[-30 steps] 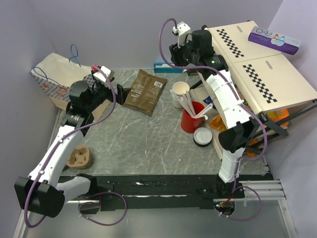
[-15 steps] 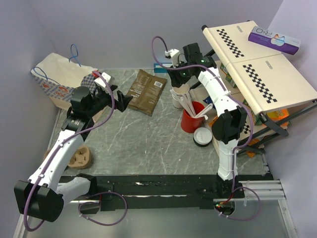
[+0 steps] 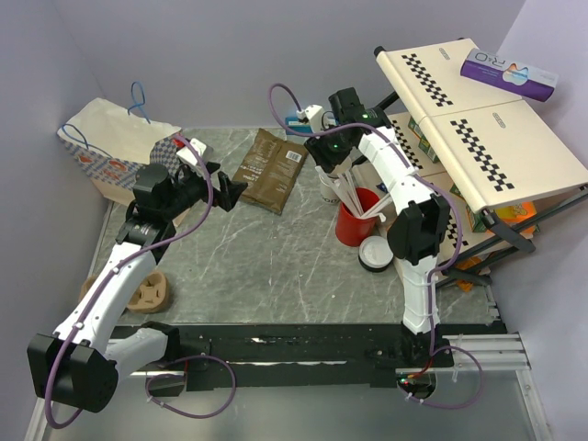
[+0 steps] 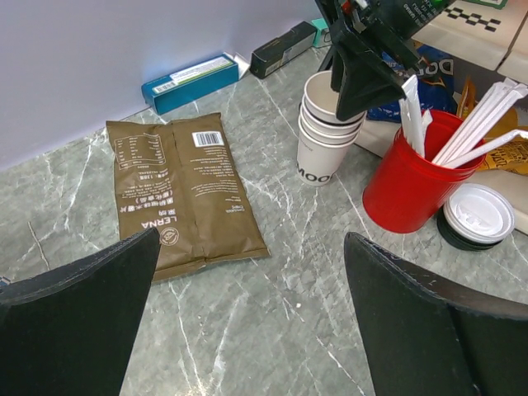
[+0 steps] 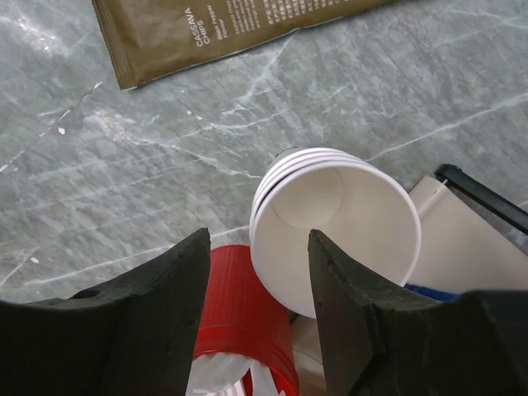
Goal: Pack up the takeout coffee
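No lidded cup shows, so the takeout coffee is out of view. A stack of lidless cream cups stands at the back of the table, next to a red cup of white sticks. My right gripper hangs open just above the stack. Its jaws straddle the top cup's rim on the red-cup side; whether they touch it I cannot tell. My left gripper is wide open and holds nothing, well above the table beside a brown snack bag.
A white lid on black lids lies right of the red cup. A paper carry bag lies at the back left and a cardboard cup carrier at the left edge. A rack with checkered shelves fills the right. A teal box lies by the wall.
My right arm moved down to just over the cup stack. My left gripper moved slightly down, still wide open.
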Robot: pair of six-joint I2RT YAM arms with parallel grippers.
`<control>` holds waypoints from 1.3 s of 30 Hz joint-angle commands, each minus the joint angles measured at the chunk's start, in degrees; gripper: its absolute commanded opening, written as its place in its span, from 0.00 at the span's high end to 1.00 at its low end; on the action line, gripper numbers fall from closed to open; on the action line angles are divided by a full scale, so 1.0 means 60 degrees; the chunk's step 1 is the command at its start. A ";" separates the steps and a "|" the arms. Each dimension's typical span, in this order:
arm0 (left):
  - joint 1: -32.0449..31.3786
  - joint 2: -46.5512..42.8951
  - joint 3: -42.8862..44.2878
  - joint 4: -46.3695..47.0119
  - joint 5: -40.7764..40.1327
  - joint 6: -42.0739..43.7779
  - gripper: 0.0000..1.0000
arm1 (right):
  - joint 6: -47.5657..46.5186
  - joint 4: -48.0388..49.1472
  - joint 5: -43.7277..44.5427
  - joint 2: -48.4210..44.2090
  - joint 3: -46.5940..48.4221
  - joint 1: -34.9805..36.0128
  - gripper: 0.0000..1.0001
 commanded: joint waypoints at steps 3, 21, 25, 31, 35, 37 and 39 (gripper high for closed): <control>-0.0018 -0.0194 0.0030 0.0452 0.0149 -0.0228 0.01 | -0.0343 -0.0258 0.0303 0.0304 0.0264 0.0021 0.43; -0.0018 -0.0135 0.0001 0.0378 0.0076 -0.0242 0.01 | -0.0592 -0.0288 0.0493 0.0524 0.0132 0.0035 0.51; -0.0003 -0.0135 0.0000 0.0379 0.0061 -0.0242 0.01 | -0.0592 -0.0273 0.0493 0.0524 0.0147 0.0021 0.55; -0.0003 -0.0150 -0.0072 0.0408 0.0032 -0.0271 0.01 | -0.0636 -0.0347 0.0479 0.0539 0.0220 0.0035 0.67; -0.0003 -0.0164 -0.0131 0.0437 0.0046 -0.0301 0.01 | -0.0651 -0.0274 0.0493 0.0378 0.0161 0.0021 0.79; -0.0003 -0.0165 -0.0160 0.0481 0.0046 -0.0301 0.00 | -0.0636 -0.0244 0.0552 0.0334 0.0191 0.0021 0.84; -0.0003 -0.0164 -0.0175 0.0496 0.0076 -0.0316 0.01 | -0.0621 -0.0259 0.0581 0.0261 0.0234 0.0021 0.89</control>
